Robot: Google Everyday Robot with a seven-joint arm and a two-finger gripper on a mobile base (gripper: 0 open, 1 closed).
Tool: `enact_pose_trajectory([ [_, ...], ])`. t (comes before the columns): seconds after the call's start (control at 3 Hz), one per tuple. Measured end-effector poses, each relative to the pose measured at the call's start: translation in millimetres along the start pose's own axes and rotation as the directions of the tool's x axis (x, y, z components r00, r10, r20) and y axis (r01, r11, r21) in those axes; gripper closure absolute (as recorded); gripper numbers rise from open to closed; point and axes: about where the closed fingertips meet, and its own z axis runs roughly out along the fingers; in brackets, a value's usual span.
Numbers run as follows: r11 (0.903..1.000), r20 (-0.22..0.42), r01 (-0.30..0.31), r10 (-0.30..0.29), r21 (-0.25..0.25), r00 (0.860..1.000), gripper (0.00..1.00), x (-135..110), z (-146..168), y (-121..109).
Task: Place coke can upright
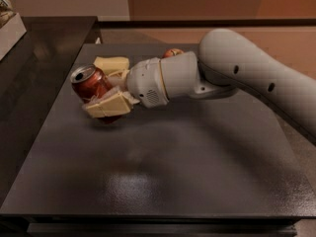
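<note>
The coke can (pixel 93 85) is a red can with a silver top, at the left of the dark table (pixel 163 181). It is tilted, its top pointing up and to the left. My gripper (pixel 101 85) is shut on it, with one cream finger (pixel 109 105) in front of the can and the other (pixel 111 64) behind it. The can is held near the table surface; whether it touches is hard to tell. The white arm reaches in from the right.
A round red apple (pixel 173 53) sits behind the wrist, mostly hidden. A darker counter (pixel 34 53) adjoins the table on the left, with a pale box (pixel 9 26) at its far left corner.
</note>
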Motion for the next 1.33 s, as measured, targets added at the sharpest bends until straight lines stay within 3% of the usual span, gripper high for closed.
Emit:
enact_pose_trajectory([
  [0.67,0.9995,0.128,0.014,-0.010,-0.027,0.992,1.00,19.8,-5.4,3.6],
  [1.33,0.9977,0.180,0.024,-0.012,-0.064,0.984,0.59,36.0,1.7,7.5],
])
